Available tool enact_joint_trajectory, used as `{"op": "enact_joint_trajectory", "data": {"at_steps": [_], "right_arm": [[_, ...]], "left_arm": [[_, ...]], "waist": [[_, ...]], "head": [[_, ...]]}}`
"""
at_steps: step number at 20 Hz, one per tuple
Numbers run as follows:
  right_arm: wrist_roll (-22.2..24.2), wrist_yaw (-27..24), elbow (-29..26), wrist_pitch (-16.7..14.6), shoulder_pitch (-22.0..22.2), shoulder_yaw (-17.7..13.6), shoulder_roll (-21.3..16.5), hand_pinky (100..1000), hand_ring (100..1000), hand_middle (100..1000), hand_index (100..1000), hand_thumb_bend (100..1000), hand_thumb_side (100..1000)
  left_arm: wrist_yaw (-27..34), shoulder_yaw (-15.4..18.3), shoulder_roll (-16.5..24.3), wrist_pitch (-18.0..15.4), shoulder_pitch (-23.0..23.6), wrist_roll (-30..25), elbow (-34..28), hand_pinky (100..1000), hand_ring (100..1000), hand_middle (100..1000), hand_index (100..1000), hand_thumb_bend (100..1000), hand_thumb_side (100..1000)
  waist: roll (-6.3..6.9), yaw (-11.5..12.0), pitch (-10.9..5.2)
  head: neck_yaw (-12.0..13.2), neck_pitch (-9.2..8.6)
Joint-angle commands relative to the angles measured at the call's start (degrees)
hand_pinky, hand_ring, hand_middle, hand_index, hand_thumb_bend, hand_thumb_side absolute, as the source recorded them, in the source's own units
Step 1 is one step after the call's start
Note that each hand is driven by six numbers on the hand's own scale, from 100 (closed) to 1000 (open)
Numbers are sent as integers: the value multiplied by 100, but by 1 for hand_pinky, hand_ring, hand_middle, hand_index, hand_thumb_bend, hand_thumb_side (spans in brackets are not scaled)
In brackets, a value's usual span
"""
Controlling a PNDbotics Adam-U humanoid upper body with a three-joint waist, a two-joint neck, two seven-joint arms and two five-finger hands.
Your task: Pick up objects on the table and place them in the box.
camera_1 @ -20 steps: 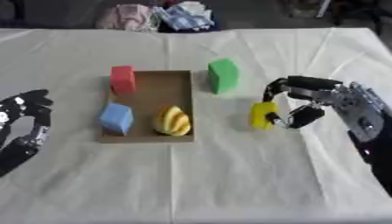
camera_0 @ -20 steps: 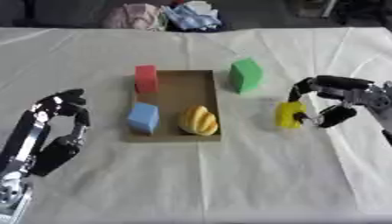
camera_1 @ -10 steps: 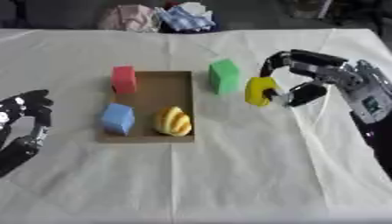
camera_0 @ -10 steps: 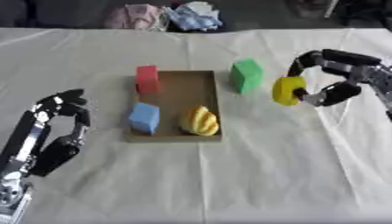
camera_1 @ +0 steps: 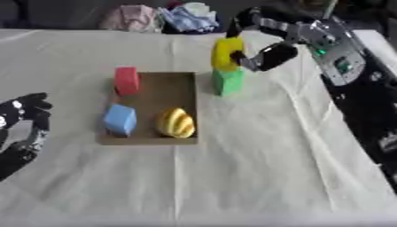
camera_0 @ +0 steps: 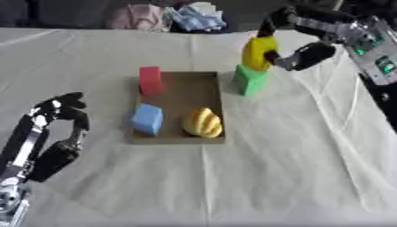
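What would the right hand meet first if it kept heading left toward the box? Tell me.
Likely nothing on the way: the right hand holds the yellow object above the green block, though depth is unclear; the box lies to the left of the block.

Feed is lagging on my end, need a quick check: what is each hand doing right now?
Left hand: open, idle near the lower left corner, holding nothing.
Right hand: shut on the yellow object, held above the green block.

It looked like a test room: a bench (camera_0: 310,168) covered with a white cloth (camera_0: 256,186), and crumpled fabric bundles (camera_0: 167,17) at its far edge.
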Motion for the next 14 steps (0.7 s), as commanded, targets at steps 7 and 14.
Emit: {"op": "enact_joint_trajectory", "data": {"at_steps": [7, 14], "right_arm": [[1858, 783, 909, -1858, -267, -541, 935, 853, 756, 672, 291, 100, 258], [1858, 1447, 942, -1858, -139, -587, 1273, 860, 795, 731, 597, 100, 290]], "left_arm": [[114, -67, -2, -46, -158, -108, -94, 722, 681, 680, 873, 100, 704], [122, -70, -32, -31, -156, -121, -94, 723, 681, 679, 873, 100, 705]], "waist": [[58, 166, -101], [78, 170, -95]], "head": [[-337, 27], [-429, 27]]}}
